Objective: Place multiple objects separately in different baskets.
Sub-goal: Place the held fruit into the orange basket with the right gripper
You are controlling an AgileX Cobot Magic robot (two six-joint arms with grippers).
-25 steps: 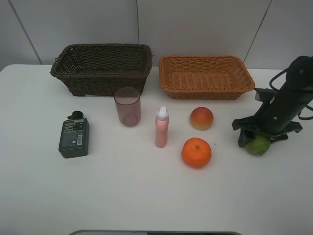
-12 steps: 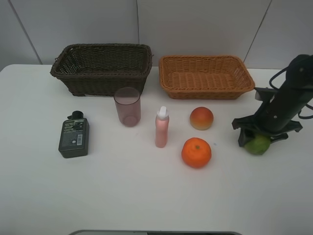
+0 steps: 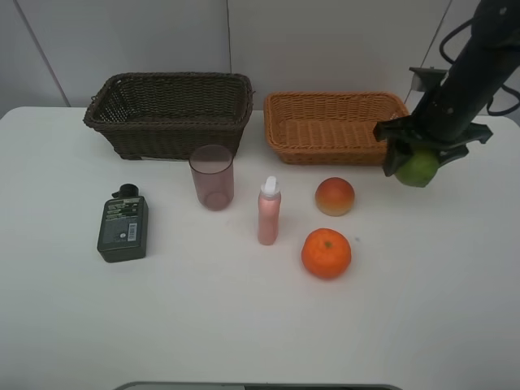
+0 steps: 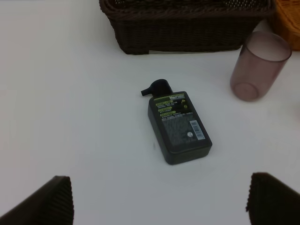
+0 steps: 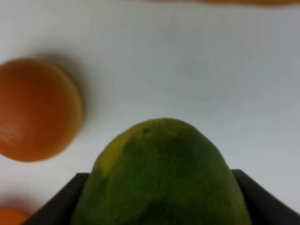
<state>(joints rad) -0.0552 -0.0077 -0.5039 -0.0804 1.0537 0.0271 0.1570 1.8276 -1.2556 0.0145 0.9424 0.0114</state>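
My right gripper (image 3: 418, 159) is shut on the green lime-like fruit (image 3: 419, 169) and holds it in the air just off the right front corner of the light orange-tan basket (image 3: 341, 152). In the right wrist view the fruit (image 5: 161, 178) fills the space between the jaws. The peach (image 3: 335, 196), the orange (image 3: 326, 253), the pink bottle (image 3: 269, 211), the pink cup (image 3: 212, 176) and the dark green flask (image 3: 123, 228) rest on the table. The dark brown basket (image 3: 175, 138) stands at the back left. My left gripper (image 4: 164, 201) is open above the table, short of the flask (image 4: 178, 126).
The white table (image 3: 244, 325) ends at a wall behind the baskets. In the left wrist view the cup (image 4: 259, 65) stands beside the flask, with the dark basket (image 4: 187, 33) behind them. The right wrist view shows the peach (image 5: 37, 110) below on the table.
My right gripper has lifted the green fruit off the table and carried it back toward the tan basket's right end. Nothing else has moved.
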